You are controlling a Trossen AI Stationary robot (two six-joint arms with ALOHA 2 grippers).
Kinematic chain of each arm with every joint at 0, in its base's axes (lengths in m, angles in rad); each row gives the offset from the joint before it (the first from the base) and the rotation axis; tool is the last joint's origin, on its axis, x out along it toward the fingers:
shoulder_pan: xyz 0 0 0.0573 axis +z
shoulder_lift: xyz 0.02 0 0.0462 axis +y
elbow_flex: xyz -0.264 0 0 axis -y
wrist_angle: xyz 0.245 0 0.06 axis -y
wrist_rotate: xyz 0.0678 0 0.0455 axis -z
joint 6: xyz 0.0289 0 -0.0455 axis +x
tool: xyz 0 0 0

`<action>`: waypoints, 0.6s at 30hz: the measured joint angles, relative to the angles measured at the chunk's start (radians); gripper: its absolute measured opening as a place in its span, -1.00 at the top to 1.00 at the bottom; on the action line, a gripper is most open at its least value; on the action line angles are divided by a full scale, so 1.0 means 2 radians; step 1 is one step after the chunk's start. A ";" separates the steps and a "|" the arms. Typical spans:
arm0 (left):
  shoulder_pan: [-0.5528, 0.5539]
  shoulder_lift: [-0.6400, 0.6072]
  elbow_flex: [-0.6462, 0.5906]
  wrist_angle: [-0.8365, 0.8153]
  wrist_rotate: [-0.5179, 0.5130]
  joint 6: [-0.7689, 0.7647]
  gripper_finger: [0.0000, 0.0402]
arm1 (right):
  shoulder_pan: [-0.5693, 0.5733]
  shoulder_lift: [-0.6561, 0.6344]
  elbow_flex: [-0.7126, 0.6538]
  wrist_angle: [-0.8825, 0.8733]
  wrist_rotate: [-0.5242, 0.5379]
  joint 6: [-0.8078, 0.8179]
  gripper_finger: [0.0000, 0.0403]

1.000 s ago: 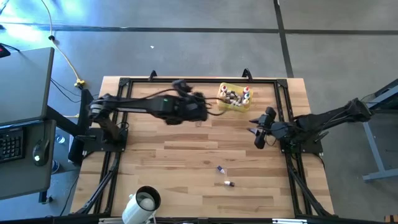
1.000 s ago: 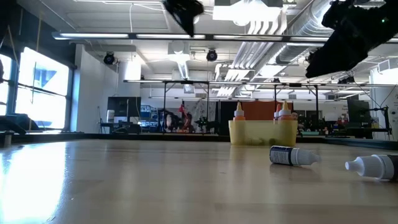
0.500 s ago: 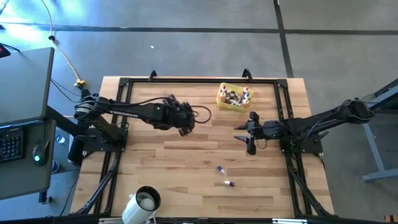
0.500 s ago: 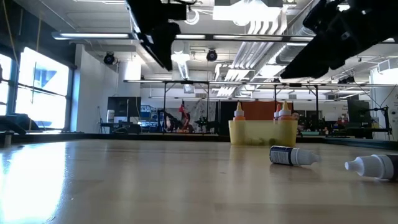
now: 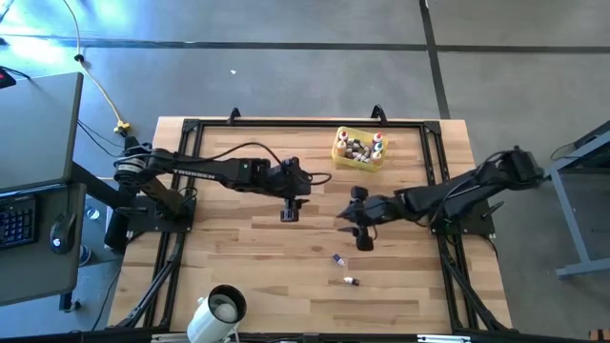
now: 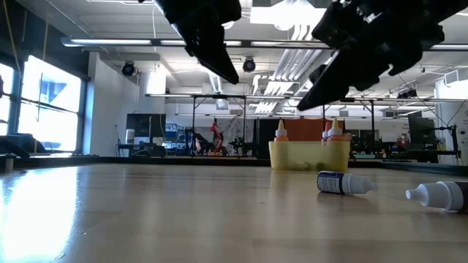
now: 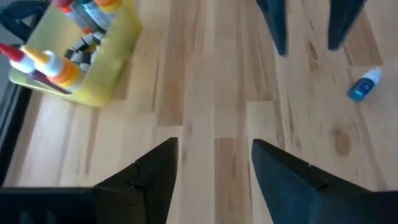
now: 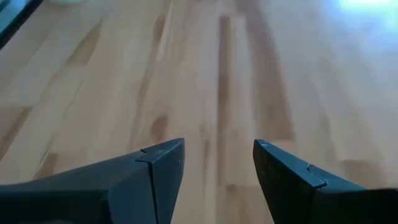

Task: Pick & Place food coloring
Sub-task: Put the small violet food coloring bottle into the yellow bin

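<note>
I have both arms out over the middle of the counter (image 5: 238, 243), and neither carries anything. The right gripper (image 5: 363, 232) hangs just short of the two loose bottles, its jaws wide, which I read as the approach for a pick; its own camera shows only bare wood between the fingers, so the target is not lined up yet. The left gripper (image 5: 289, 211) waits near the centre, jaws wide as well, probably kept clear of the right arm's path. The dark-labelled bottle (image 5: 337, 258) and the white-capped bottle (image 5: 351, 281) lie on their sides near the front edge, well apart from the yellow tray (image 5: 341, 159) at the far side, where the rest of the food coloring (image 5: 360, 148) lies in a jumble between larger upright bottles. From above the bottles are too small to read labels, and the low view cuts off the second bottle at the frame edge. A white mug (image 5: 223, 307) sits at the front-left corner.
</note>
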 joint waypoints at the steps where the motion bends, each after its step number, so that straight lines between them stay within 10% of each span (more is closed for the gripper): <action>1: 0.000 0.000 0.000 0.000 0.000 0.001 -0.01 | 0.001 0.012 0.004 -0.001 -0.007 0.001 0.08; 18: 0.002 0.000 0.000 -0.008 0.000 -0.001 -0.01 | 0.017 0.132 0.066 -0.002 -0.098 -0.003 0.08</action>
